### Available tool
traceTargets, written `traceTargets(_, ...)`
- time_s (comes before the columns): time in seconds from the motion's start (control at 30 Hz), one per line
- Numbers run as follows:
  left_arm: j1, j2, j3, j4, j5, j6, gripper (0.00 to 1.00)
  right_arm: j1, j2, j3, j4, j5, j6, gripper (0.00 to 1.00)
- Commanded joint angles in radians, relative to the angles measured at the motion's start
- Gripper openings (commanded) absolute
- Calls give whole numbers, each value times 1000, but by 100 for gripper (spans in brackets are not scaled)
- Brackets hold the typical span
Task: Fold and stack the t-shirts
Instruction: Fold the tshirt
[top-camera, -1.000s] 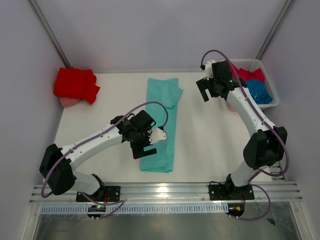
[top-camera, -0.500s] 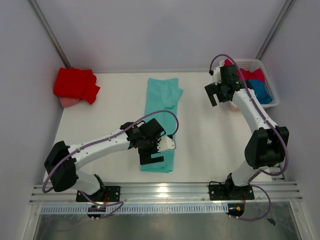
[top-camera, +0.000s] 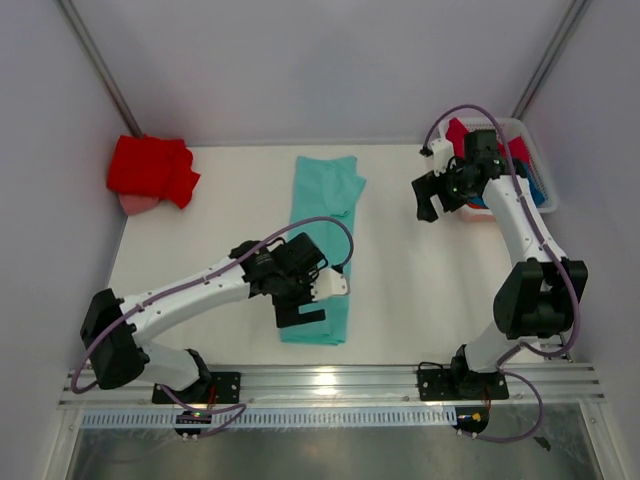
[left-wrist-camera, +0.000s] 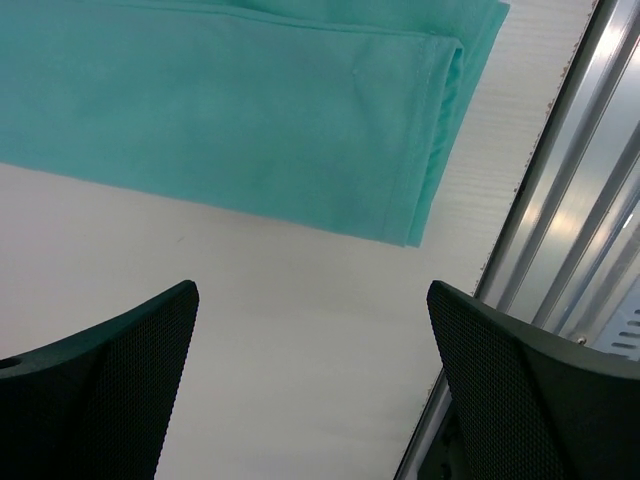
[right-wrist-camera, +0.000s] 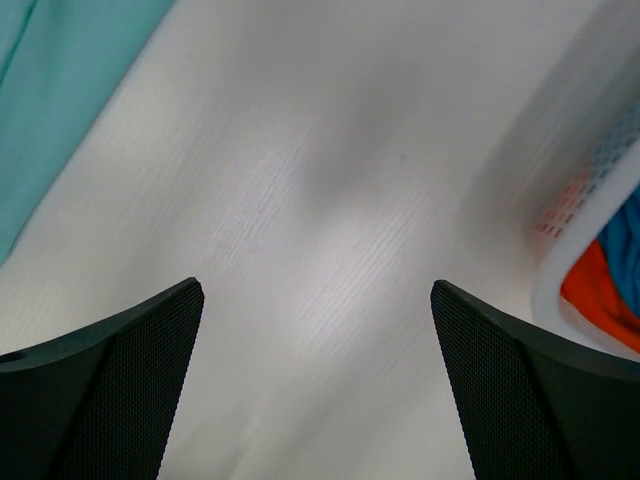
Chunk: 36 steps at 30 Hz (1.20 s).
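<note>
Jaws on both arms are standing wide, gripping nothing. I'm hovering the left gripper (top-camera: 303, 305) over the near end of the mint t-shirt (top-camera: 325, 200), which is lying lengthwise away from me; the right gripper (top-camera: 428, 200) is hanging farther off.

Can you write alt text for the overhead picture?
A mint-teal t-shirt, folded into a long strip, lies mid-table, the open left gripper over its near end. The open right gripper hangs beside a white basket; a red t-shirt sits far left.
</note>
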Motion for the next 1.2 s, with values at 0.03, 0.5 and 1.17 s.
traceTargets(0.03, 2, -43, 113, -102, 16, -23, 99, 9, -205, -158, 34, -207, -119, 99)
traceTargets(0.5, 310, -8, 182, -77, 155, -127, 99, 12, -412, -496, 258, -233, -99, 99)
traceTargets(1.17, 778, 221, 186, -234, 769, -54, 93, 21, -287, -503, -225, -636, -432, 99)
